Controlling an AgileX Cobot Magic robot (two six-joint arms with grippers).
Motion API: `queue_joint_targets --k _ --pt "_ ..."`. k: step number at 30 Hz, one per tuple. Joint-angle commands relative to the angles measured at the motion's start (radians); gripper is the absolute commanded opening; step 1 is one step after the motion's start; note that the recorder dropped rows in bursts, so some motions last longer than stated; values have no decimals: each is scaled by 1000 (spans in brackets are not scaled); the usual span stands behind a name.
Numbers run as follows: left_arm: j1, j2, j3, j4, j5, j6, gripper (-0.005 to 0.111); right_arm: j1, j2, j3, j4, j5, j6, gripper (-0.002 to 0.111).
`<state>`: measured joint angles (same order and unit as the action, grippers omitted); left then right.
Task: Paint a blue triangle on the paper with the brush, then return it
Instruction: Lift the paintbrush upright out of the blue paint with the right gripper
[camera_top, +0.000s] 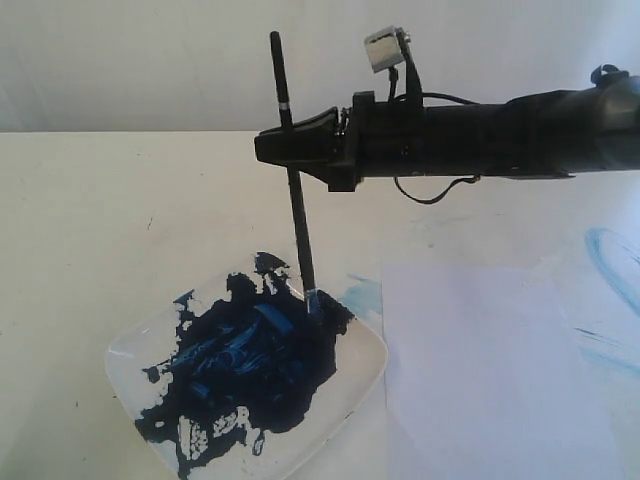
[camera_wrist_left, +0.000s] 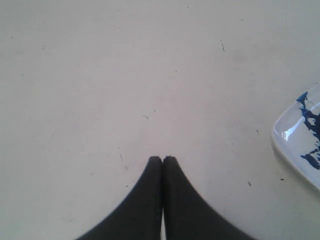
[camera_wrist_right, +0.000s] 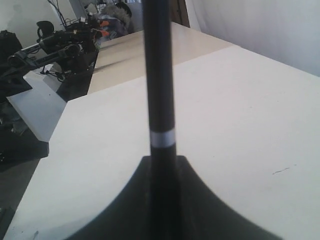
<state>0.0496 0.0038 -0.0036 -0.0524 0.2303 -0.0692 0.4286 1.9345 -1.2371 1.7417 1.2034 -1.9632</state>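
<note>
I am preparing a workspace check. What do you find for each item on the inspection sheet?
Surface: cream table, light-blue smears.
Job's things: brush upright, tip in the blue paint of the dish; paper unpainted where visible.
Clutter: nothing seen.
Grippers: right gripper shut on brush; left gripper shut, empty, over the table.
Cables: black cable looping under the right arm.
Surroundings: white wall; other robot arms beyond the table.

This looks like a robotics lab: beyond the cream bench, a second white table carries black robot arms and cluttered equipment. A plain white wall stands behind.
</note>
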Motion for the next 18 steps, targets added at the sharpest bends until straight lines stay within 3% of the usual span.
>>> queue_joint_targets --k 1,18 --pt "-6 -4 4 0 -4 -1 0 19 22 -25 3 -22 -18 0" --pt "-6 -4 4 0 -4 -1 0 19 49 -72 3 -4 -8 0"
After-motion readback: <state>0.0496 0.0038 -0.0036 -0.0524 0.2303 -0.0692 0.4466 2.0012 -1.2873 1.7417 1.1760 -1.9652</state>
